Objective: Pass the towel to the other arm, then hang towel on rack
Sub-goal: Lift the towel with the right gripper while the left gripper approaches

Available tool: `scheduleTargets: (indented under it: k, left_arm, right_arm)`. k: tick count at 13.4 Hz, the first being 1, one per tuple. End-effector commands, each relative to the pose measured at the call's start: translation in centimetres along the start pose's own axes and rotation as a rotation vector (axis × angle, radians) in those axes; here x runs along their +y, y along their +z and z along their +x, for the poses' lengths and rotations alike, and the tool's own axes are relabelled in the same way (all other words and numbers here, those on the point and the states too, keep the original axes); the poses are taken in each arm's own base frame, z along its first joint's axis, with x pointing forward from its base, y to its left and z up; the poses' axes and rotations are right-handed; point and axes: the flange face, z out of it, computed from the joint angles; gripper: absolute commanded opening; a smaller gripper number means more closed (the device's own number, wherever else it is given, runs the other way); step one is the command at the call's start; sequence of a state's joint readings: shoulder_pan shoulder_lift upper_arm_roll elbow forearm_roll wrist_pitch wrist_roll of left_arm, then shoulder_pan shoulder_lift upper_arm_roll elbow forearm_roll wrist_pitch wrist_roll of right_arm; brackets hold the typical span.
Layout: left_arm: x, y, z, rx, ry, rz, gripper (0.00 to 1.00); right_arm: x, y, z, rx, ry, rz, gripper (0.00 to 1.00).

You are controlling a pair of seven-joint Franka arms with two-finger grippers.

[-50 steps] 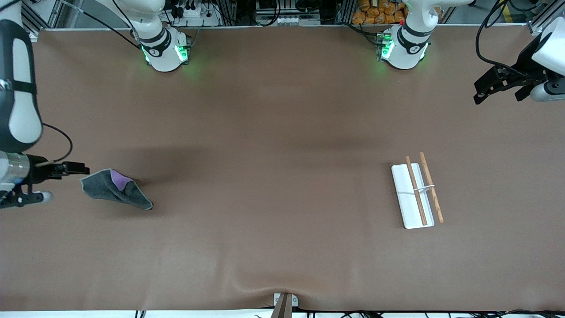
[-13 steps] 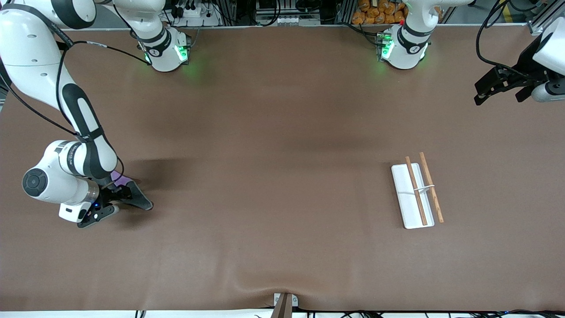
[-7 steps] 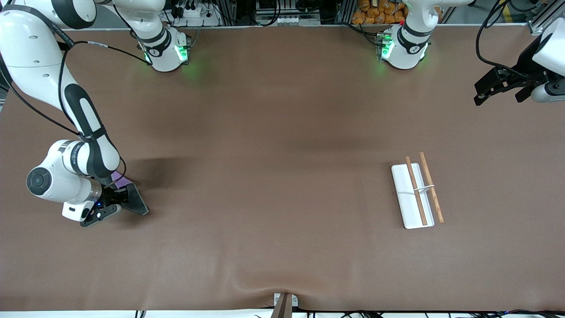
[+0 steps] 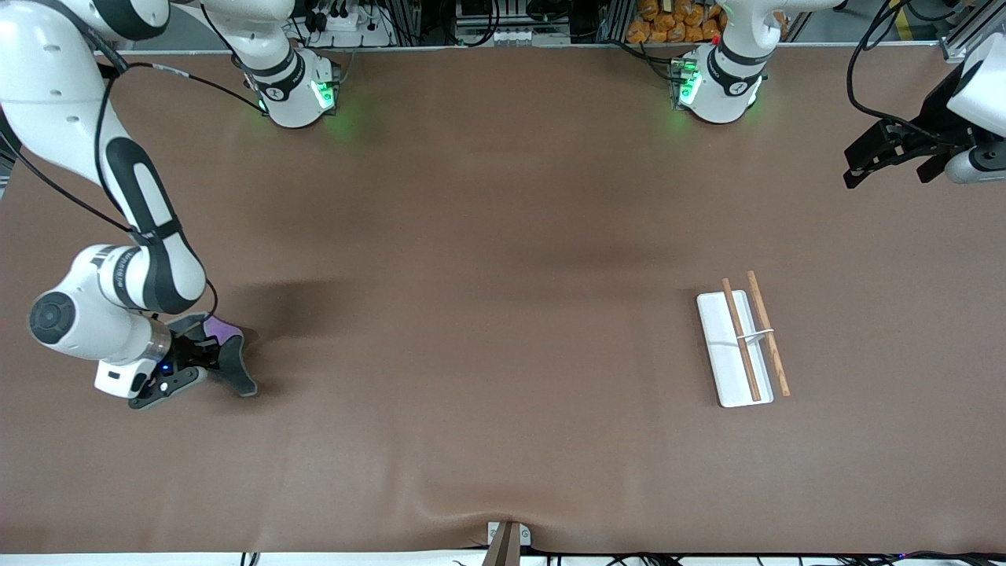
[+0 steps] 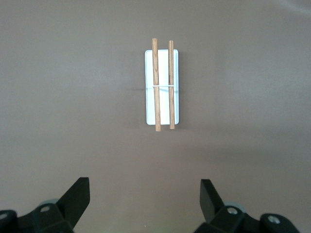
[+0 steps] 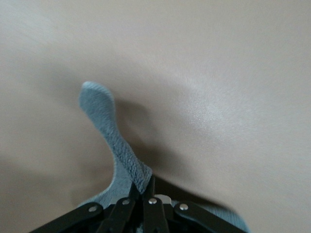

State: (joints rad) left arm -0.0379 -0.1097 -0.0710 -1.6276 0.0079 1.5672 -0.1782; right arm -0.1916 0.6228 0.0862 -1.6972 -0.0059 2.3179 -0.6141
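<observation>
The towel (image 4: 233,363) is dark grey with a purple patch showing. It is at the right arm's end of the table, pinched in my right gripper (image 4: 206,351). In the right wrist view the grey towel (image 6: 112,141) rises from between the shut jaws of the right gripper (image 6: 147,184), one corner sticking up. The rack (image 4: 741,344), a white base with two brown rods, lies toward the left arm's end of the table. It shows in the left wrist view (image 5: 162,87) too. My left gripper (image 4: 874,157) waits open and empty, high at the left arm's end; in the left wrist view (image 5: 145,194) its fingers stand wide apart.
The brown table cover (image 4: 487,314) spreads wide between towel and rack. The arm bases (image 4: 292,90) stand along the table edge farthest from the front camera. A small bracket (image 4: 507,538) sits at the nearest edge.
My right arm came in over the towel, closed on it and has drawn it up and a little toward the front camera. The towel is bunched now. The left arm has not moved.
</observation>
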Motion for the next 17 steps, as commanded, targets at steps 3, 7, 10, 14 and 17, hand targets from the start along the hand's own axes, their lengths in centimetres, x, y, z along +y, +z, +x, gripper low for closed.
scheduleTargets:
  k: [3, 7, 10, 14, 17]
  left_arm:
    - [-0.4, -0.2, 0.0, 0.011, 0.011, 0.005, 1.00]
    - [-0.1, 0.0, 0.4, 0.019, 0.011, 0.001, 1.00]
    - [0.9, 0.6, 0.9, 0.017, -0.023, -0.038, 1.00]
    - [4.3, 2.3, 1.8, 0.016, -0.075, -0.072, 1.00]
    - [7.9, 3.8, 2.2, 0.015, -0.143, -0.082, 1.00]
  right_arm:
    - [-1.8, -7.2, 1.0, 0.011, 0.031, 0.089, 0.00]
    - [-3.1, -10.9, 1.5, 0.023, 0.070, 0.211, 0.00]
    - [-6.0, -13.1, 2.9, 0.030, 0.145, 0.292, 0.00]
    - [-11.9, -15.2, 5.8, 0.048, 0.260, 0.369, 0.00]
    - [-17.2, -16.5, 8.0, 0.058, 0.325, 0.443, 0.00]
